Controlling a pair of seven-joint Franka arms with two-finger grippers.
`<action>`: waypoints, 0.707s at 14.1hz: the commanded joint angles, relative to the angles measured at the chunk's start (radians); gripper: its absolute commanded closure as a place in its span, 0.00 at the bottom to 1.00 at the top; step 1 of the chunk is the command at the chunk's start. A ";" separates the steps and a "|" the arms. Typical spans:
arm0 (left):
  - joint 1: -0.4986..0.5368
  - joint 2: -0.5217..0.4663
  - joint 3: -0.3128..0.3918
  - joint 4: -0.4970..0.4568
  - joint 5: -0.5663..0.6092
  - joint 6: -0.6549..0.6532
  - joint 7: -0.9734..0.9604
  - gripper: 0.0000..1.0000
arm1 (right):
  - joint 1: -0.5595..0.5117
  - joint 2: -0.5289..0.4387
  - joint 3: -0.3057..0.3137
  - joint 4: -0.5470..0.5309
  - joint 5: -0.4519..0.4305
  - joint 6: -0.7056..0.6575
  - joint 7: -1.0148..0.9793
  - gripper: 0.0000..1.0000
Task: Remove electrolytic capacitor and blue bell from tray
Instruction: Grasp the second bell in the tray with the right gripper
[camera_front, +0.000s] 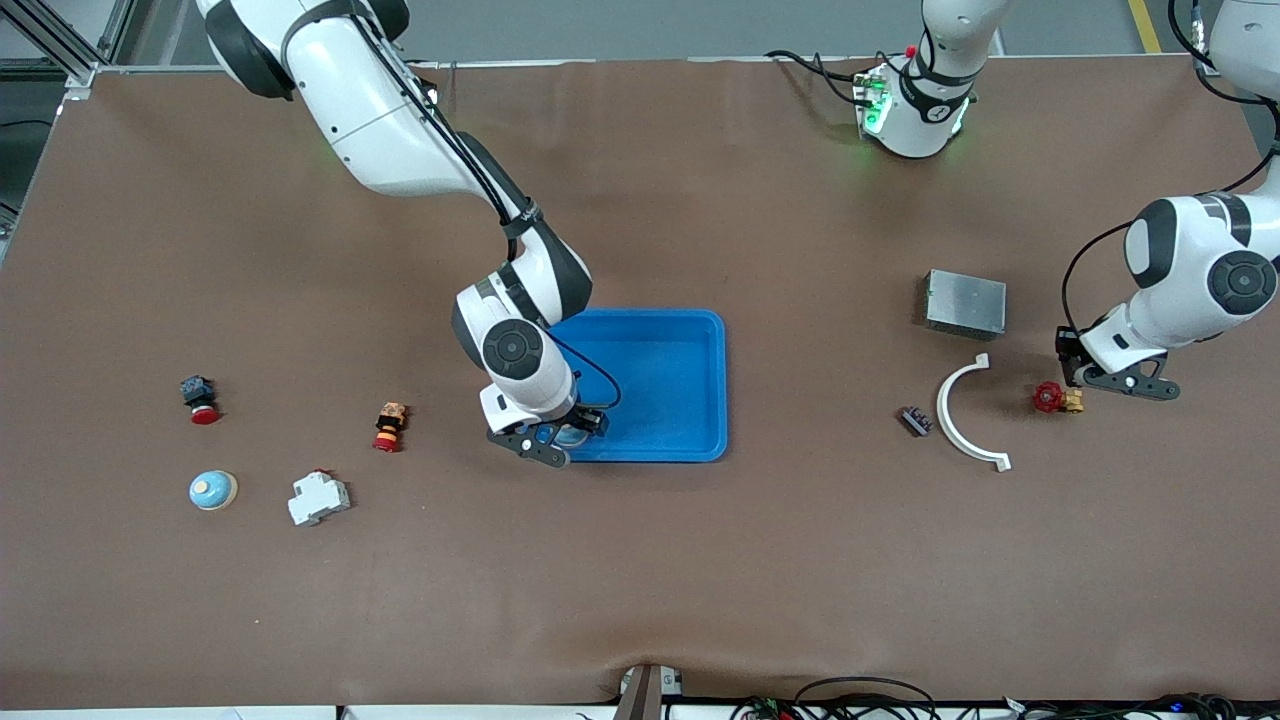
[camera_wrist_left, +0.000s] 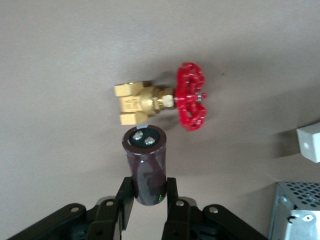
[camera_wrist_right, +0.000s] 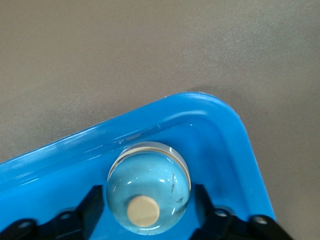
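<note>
Between the right gripper's jaws we see the glossy domed blue bell, not yet pinched, in a corner of the smooth plastic tray. Only the left wrist view shows the left gripper clamping the dark cylindrical electrolytic capacitor, with a brass valve just past its tip.

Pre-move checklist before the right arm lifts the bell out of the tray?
1. Right tool down in the tray at the corner nearest the front camera, toward the right arm's end: ok.
2. Fingers flank the blue bell, one on each side: ok.
3. Grip on the bell firm: not yet; the pads look close to it, but are still open around it.
4. Tray rim close beside the bell, lift straight up to clear it: ok.
5. Left tool shut on the capacitor, outside the tray, over the table by the red-handled valve: ok.
6. Capacitor set down: not ok.
</note>
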 joint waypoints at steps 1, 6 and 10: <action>0.013 -0.004 -0.012 0.062 0.016 -0.070 0.015 1.00 | 0.015 -0.001 -0.013 -0.001 -0.017 0.006 0.060 1.00; 0.010 0.002 -0.041 0.093 0.010 -0.112 0.017 1.00 | 0.009 -0.049 -0.010 0.020 -0.001 -0.135 0.066 1.00; 0.010 0.057 -0.040 0.082 0.005 -0.118 -0.021 1.00 | -0.068 -0.178 -0.001 0.034 0.002 -0.362 -0.010 1.00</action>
